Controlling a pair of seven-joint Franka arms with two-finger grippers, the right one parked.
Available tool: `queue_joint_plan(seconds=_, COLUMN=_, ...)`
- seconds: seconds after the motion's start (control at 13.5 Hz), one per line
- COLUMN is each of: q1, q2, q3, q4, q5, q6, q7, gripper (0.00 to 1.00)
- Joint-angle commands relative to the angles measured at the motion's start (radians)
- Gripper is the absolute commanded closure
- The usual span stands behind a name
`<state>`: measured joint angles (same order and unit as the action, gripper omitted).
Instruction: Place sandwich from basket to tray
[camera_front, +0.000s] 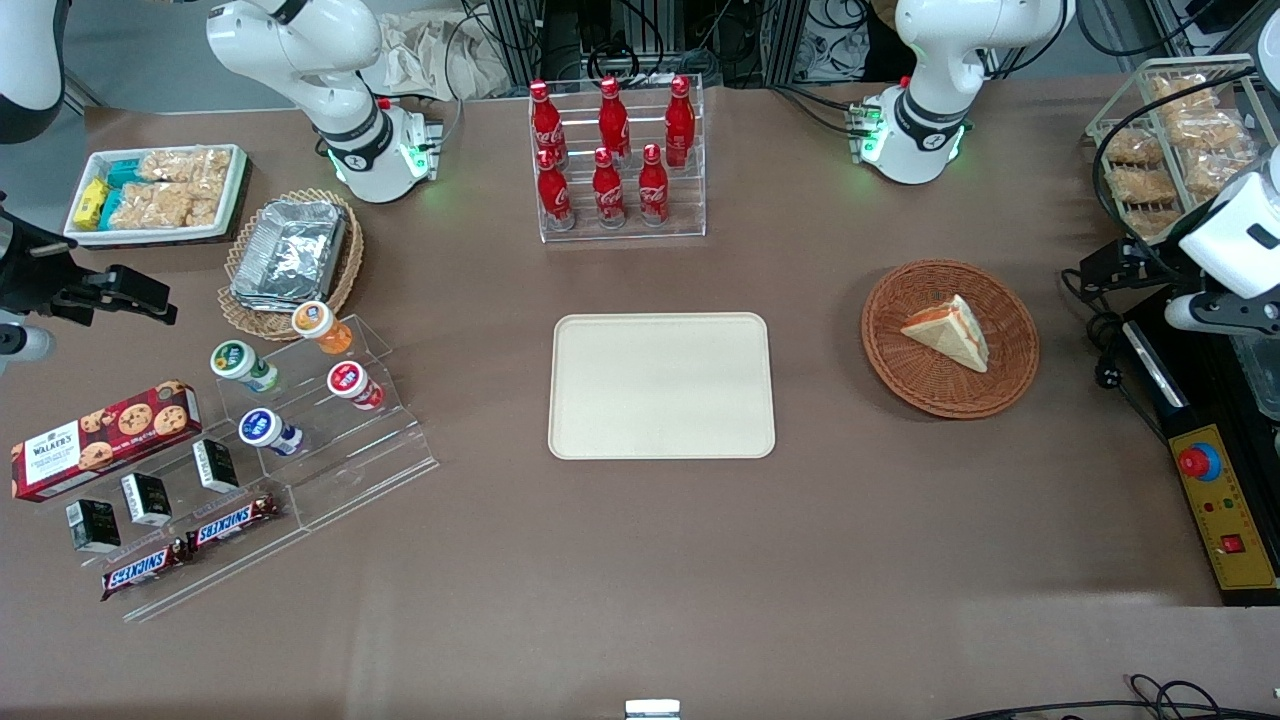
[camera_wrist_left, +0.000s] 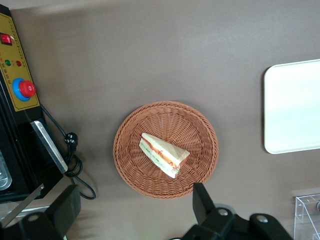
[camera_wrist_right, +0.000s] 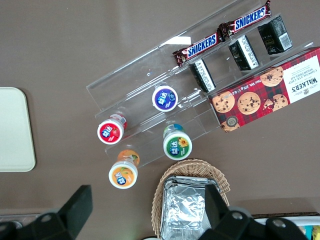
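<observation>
Sandwich (camera_wrist_left: 164, 154) lies in basket (camera_wrist_left: 165, 149), at 3 o'clock from empty tray (camera_front: 661, 385) in the front view. Hand (camera_wrist_left: 132, 210) released, high above basket. Risk: off-centre descent crushing the wedge or snagging wicker

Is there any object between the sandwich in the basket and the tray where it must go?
Nothing visible. The sandwich lies in the basket; only bare table separates it from the tray. The gripper hangs open above the basket.
</observation>
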<state>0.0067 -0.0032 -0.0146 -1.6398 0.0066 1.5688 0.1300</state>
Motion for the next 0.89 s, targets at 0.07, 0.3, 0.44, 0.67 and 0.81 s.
queue_joint_plan(seconds=0.07, q1=0.006, q2=0.005, q3=-0.002, q4=0.024, q5=0.006, q6=-0.024, q7=0.016, gripper=0.00)
queue_joint_plan(seconds=0.3, q1=0.003, q2=0.006, q3=-0.004, q4=0.024, q5=0.006, q6=-0.023, q7=0.010, gripper=0.00)
queue_joint_plan(seconds=0.44, q1=0.004, q2=0.006, q3=-0.004, q4=0.024, q5=0.004, q6=-0.023, q7=0.008, gripper=0.00)
queue_joint_plan(seconds=0.67, q1=0.006, q2=-0.001, q3=-0.002, q4=0.015, q5=0.001, q6=-0.023, q7=0.005, gripper=0.00)
queue_joint_plan(seconds=0.81, q1=0.004, q2=-0.018, q3=-0.002, q4=-0.009, q5=0.000, q6=-0.023, q7=0.002, gripper=0.00)
